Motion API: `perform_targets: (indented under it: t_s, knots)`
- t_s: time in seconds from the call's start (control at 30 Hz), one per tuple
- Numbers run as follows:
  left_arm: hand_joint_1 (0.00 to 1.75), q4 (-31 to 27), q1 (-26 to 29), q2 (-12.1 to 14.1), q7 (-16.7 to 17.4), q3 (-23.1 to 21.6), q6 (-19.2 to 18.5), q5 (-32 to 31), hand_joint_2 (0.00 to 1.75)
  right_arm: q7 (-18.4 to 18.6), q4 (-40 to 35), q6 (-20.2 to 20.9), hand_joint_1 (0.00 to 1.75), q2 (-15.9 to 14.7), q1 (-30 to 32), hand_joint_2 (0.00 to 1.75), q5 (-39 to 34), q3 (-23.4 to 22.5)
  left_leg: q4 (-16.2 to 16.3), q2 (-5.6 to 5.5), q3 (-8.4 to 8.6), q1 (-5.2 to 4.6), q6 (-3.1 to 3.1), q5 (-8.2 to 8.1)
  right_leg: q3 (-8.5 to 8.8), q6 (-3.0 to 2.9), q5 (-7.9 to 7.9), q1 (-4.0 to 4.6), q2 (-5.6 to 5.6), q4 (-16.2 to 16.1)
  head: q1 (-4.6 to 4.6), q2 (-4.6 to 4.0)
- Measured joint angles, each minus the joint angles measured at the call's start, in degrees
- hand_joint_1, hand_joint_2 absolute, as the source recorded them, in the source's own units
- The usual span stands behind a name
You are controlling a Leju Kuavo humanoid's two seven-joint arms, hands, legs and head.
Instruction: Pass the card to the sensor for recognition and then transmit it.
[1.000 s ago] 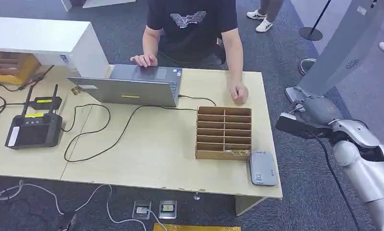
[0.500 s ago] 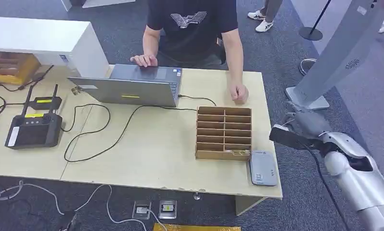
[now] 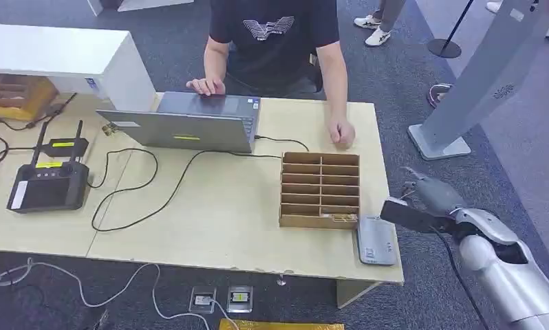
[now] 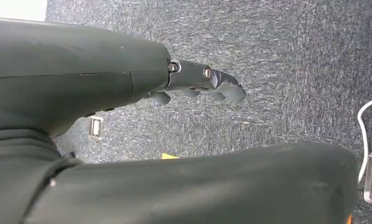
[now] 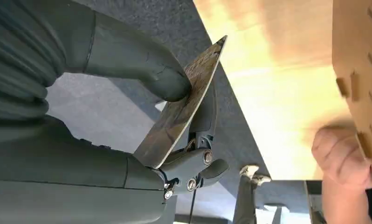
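My right hand (image 3: 433,196) hangs just off the table's right edge and pinches a dark flat card (image 3: 411,216). The card's near end sits just right of the grey sensor pad (image 3: 376,240), which lies at the table's front right corner; whether they touch I cannot tell. In the right wrist view the card (image 5: 184,107) shows nearly edge-on, clamped between the thick thumb (image 5: 147,70) and the darker fingers (image 5: 205,116). My left hand (image 4: 198,81) hangs over the carpet with fingers stretched out and nothing in it.
A cardboard slot box (image 3: 320,190) stands just behind the sensor. A person sits at the table's far side with one hand (image 3: 341,133) resting near the box and the other on a laptop (image 3: 189,124). Cables and a black controller (image 3: 48,184) lie to the left. A grey stand (image 3: 478,82) rises at right.
My right arm has come down and toward me along the table's right side, bringing the card from beside the slot box to next to the sensor pad.
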Motion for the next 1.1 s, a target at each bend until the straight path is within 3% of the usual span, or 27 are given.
perform_targets:
  t_s: [1.1]
  knots:
    - [0.0,0.13,-0.22,0.13,0.0,-0.09,-0.02,-0.59,0.0,2.84,-3.42,-0.17,1.75,-0.41,5.46,1.75,-3.67,2.18,0.0,0.02,0.01,0.0,0.0,0.0,0.0,0.0,0.0,0.0,0.02,0.0,0.0,0.0]
